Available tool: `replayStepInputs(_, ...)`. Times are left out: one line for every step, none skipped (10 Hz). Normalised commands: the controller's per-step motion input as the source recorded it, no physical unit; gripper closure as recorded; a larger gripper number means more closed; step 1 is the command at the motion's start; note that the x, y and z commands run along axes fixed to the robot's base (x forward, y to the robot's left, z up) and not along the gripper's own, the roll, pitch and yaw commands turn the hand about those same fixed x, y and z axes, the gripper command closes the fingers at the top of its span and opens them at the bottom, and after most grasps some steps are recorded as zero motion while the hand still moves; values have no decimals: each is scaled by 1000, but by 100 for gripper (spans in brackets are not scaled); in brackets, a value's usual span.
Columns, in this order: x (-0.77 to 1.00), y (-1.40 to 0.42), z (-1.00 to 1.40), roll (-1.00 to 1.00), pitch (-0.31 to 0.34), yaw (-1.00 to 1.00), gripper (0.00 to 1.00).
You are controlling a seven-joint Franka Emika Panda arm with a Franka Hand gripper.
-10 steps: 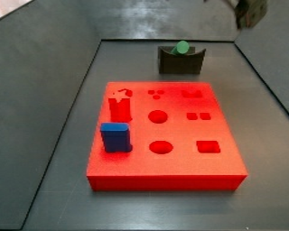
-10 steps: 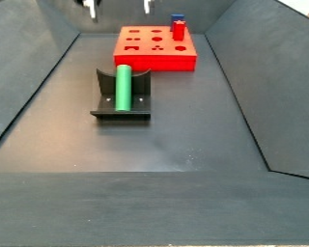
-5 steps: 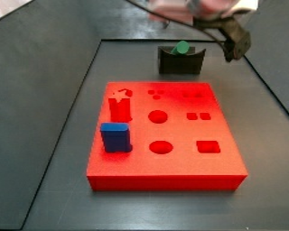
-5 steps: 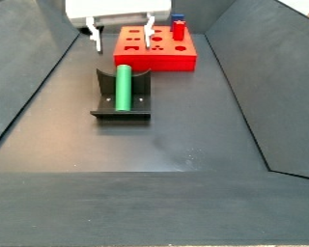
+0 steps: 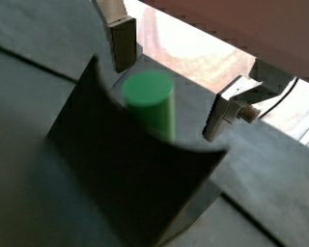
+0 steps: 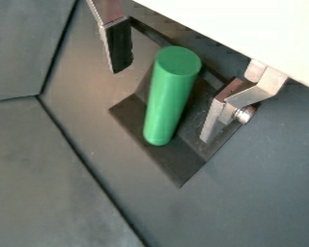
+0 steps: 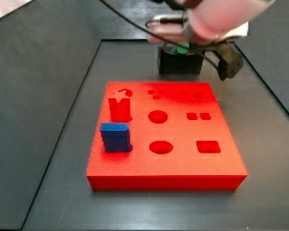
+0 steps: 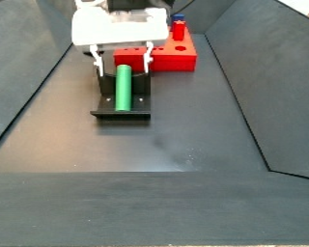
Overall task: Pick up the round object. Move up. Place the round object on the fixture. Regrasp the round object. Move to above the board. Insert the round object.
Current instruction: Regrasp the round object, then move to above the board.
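Peg (image 8: 123, 84) lies at a slant in the fixture (image 8: 120, 108) notch, long axis running from the near end of the fixture toward the board (image 8: 158, 48); in both wrist views you see it resting there, untouched. Your tool (image 8: 120, 60) sits over the far end of the peg, the end nearest the board, with its plates spread apart and empty. In a wrist view one finger (image 6: 119, 43) stands on one side of the peg (image 6: 169, 95) and the other finger (image 6: 228, 109) on the opposite side, both clear of it with a gap each side, so the closing direction crosses the peg's long axis. The peg's end face (image 5: 148, 90) shows between the plates in a wrist view, roughly centred. Judgement: placing on the fixture looks done and you are at the regrasp step. The relation that matters is that the peg lies straight below and between the fingers, slightly nearer one plate; you need to descend enough for the pads to reach its sides near that end. Elsewhere, a blue block (image 7: 115, 137) stands in the board (image 7: 183, 167); insertion not yet begun.
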Motion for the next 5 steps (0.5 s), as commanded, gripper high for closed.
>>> replayStepInputs(69,11,-364,74,-26,-18,0)
replayStepInputs(67,6,-267,70,-22,-14,0)
replayStepInputs(12,2,-170,56,-2,-8,0)
replayStepInputs(0,0,0,0,0,0,100)
replayStepInputs(-47,-180,1000,-94,36,33,100)
